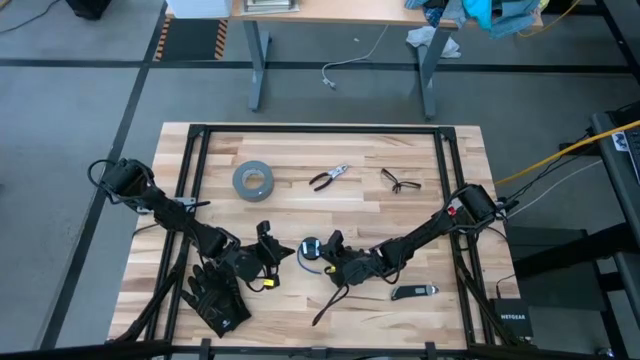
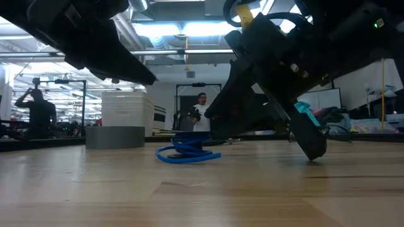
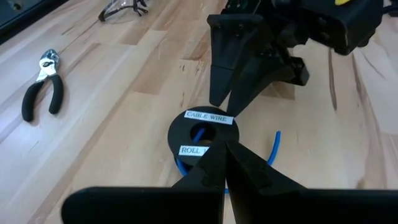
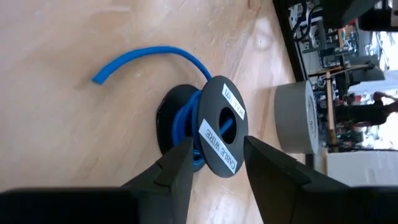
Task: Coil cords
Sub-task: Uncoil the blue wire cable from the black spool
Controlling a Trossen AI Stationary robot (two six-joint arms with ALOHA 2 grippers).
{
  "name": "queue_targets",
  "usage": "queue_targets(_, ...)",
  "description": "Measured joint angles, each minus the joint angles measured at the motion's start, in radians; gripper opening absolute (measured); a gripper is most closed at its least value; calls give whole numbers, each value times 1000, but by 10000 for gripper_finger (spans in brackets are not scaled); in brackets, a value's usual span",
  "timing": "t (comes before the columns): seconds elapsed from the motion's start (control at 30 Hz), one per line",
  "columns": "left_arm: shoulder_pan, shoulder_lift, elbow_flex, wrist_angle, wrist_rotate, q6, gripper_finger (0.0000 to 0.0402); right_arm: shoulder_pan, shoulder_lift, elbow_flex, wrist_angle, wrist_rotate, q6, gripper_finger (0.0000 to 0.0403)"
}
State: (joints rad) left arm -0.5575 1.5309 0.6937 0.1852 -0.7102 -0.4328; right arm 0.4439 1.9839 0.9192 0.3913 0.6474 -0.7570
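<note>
Cords of blue wire, wound on a small black spool lying flat at about 6 o'clock from table centre, between both grippers. Free blue end curling off loose across the wood.

Nearest the spool: right gripper astride the labelled flange, fingers parted either side, not yet seen pinching. Left gripper at the spool's 9 o'clock, fingers pressed together, tips well above the flange, nothing between them.

For the step in hand, probably best to grip the spool squarely across the flange, keep it flat, and avoid trapping the stray tail under a finger; then feed that tail round the core with light tension, no kinks. Risk of the spool skidding if nudged by the left tips.

Readable writing: white labels on the flange, "CABLE WIRE" and a partly hidden "ROLL".

Farther off: black gloves at 8 o'clock, folding knife at 4 o'clock. Beyond, grey duct tape roll at 11 o'clock, pliers at 12, safety glasses at 1. Off the table at 4 o'clock, a box marked "NETGEAR".
</note>
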Motion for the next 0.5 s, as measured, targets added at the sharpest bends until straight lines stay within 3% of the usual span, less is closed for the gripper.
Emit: queue_targets(0.5,4,0,0,37,-3,34,1,5,54,3,29,50,-126,144)
